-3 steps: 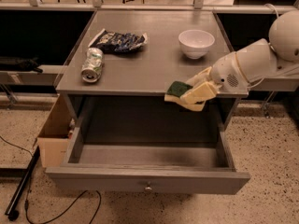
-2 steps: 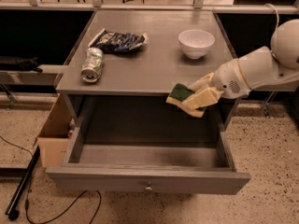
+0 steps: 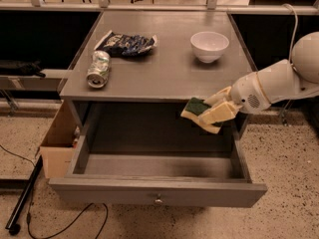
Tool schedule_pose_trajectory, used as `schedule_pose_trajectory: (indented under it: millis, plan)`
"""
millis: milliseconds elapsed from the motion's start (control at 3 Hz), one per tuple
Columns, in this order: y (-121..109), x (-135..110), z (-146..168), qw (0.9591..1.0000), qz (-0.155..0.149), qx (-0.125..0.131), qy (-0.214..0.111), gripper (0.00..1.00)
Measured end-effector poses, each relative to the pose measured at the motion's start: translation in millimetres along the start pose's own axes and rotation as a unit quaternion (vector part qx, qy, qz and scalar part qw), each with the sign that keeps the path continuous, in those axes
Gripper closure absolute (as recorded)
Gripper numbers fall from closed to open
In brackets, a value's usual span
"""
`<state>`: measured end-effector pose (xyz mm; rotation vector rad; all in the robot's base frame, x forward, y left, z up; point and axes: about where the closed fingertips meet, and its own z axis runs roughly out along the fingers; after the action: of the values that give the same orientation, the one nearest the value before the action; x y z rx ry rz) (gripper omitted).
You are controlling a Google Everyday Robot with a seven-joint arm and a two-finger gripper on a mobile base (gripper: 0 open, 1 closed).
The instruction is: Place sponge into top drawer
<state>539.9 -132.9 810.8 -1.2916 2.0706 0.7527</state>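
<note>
My pincer (image 3: 215, 114) is clamped on the sponge (image 3: 195, 107), over the open drawer's (image 3: 149, 192) far right, just under the counter (image 3: 164, 63) edge. If I release this close to the right wall, it may bounce out.

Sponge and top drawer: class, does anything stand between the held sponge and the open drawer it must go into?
Nothing visible does. The gripper holds the sponge over the right side, as viewed, of the pulled-out top drawer, below the tabletop edge. The can, snack bag and bowl sit on the tabletop, off that path.
</note>
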Motion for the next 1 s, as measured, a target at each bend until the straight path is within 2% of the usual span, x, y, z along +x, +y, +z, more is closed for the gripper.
schedule_pose_trajectory:
  millis: [333,667,1000]
  plan:
    - [12,7,-10,0.9999,-0.001,0.013,0.007,1.0]
    - [54,27,-24,0.9994,-0.014,0.029,0.01,1.0]
    - [68,47,-25,0.9994,-0.005,0.029,0.019,1.0]
